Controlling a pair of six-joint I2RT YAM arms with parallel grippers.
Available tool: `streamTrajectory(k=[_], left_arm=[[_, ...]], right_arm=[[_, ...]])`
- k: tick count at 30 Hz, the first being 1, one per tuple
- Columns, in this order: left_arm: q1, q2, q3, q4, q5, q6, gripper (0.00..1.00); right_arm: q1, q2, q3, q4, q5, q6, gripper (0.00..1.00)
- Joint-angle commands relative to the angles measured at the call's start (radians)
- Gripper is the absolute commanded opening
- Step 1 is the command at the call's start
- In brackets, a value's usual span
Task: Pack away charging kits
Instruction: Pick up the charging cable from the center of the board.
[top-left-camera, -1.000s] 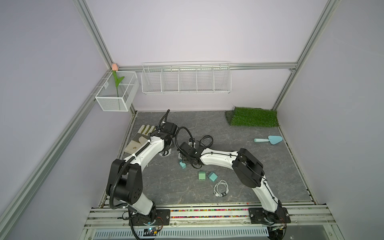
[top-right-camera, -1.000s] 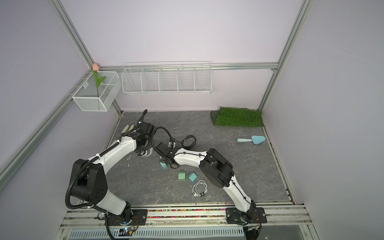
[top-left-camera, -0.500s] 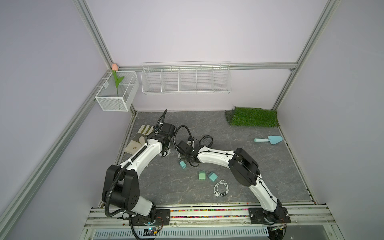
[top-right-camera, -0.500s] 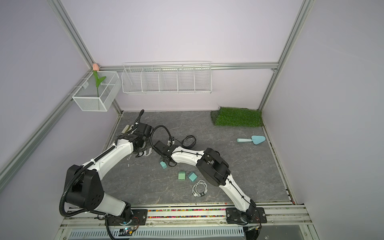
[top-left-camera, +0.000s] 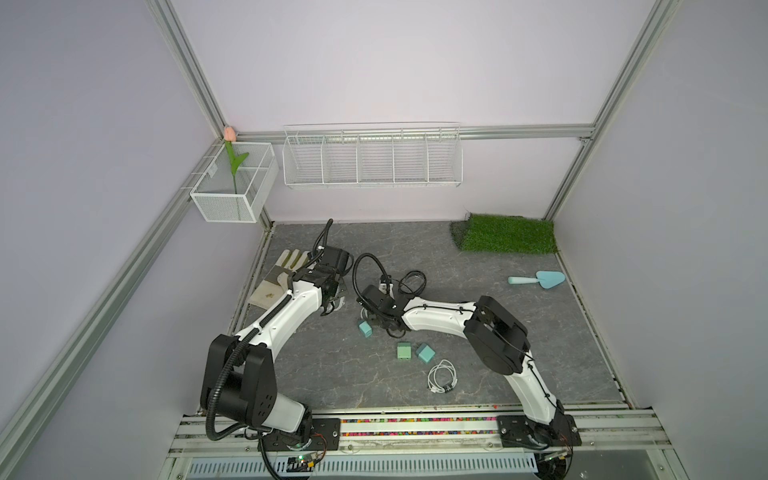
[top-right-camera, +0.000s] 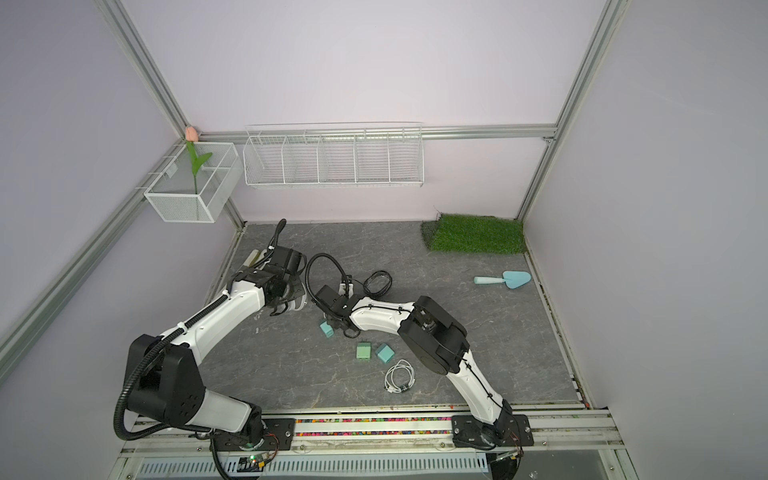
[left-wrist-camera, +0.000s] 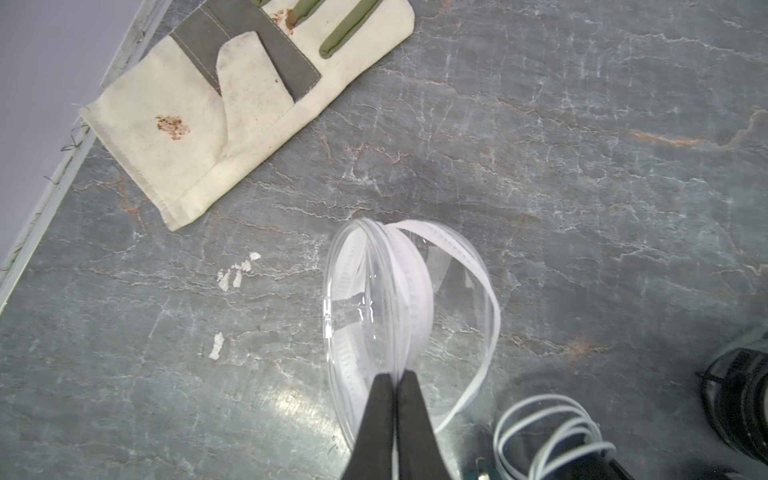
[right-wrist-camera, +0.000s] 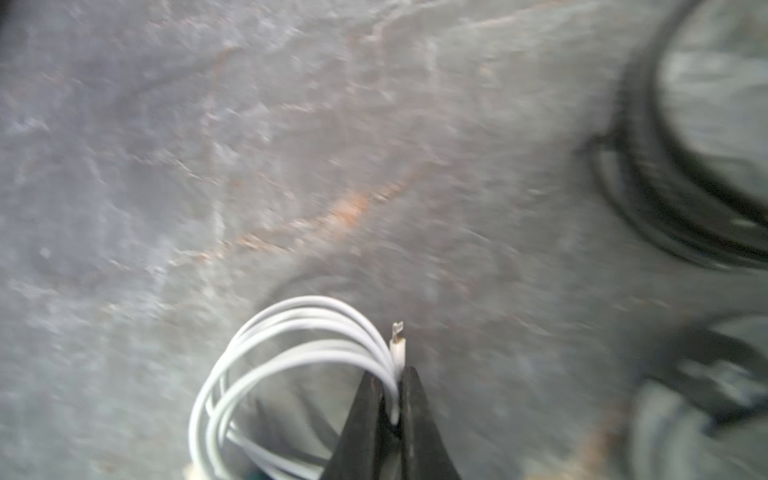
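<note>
Left tool: my left tool (left-wrist-camera: 392, 380) is pressed together on the rim of the clear case (left-wrist-camera: 374, 299). The case is a round see-through shell with a white zip band, and its two halves gape apart. I hold it left of the middle of the bench (top-left-camera: 498, 324).
Right tool: my right tool (right-wrist-camera: 395, 384) is pinched on the white cable (right-wrist-camera: 291, 332), gripping the coil beside its plug, just right of the case.
Kit parts lying out: a teal block (top-left-camera: 365, 330) lies just near of my right tool. A green block (top-left-camera: 403, 351) and a second teal block (top-left-camera: 425, 353) lie side by side, nearer and to the right. A loose cable (top-left-camera: 442, 376) lies nearer again.
Step in hand: as I judge it, picking up the coil to feed it into the open case.
Doing it well: I should hold the case steady with its mouth facing the coil and slide the loops in flat. The plug must stay clear of the zip band. I should let go only once the whole coil is inside. My grip is at the coil's edge, so the loops may swing or spring open.
Writing: I can read no brand or label. The glove (left-wrist-camera: 208, 124) shows only a brown stain, and the right wrist view is blurred.
</note>
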Motion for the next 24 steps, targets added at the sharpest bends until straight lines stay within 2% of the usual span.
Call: streamTrajectory(k=[1, 6, 16, 24], left_arm=[[0.0, 0.004, 0.0, 0.046, 0.069, 0.021, 0.0], [-0.006, 0.037, 0.002, 0.11, 0.187, 0.047, 0.0], [-0.125, 0.114, 0.052, 0.145, 0.213, 0.069, 0.0], [-0.126, 0.119, 0.025, 0.224, 0.37, 0.089, 0.0]], right_arm=[[-0.019, -0.085, -0.075, 0.031, 0.075, -0.078, 0.06], [-0.047, -0.192, -0.193, 0.092, 0.086, -0.137, 0.06], [-0.059, -0.361, -0.326, 0.288, -0.011, -0.29, 0.06], [-0.066, -0.306, -0.282, 0.338, -0.106, -0.32, 0.06]])
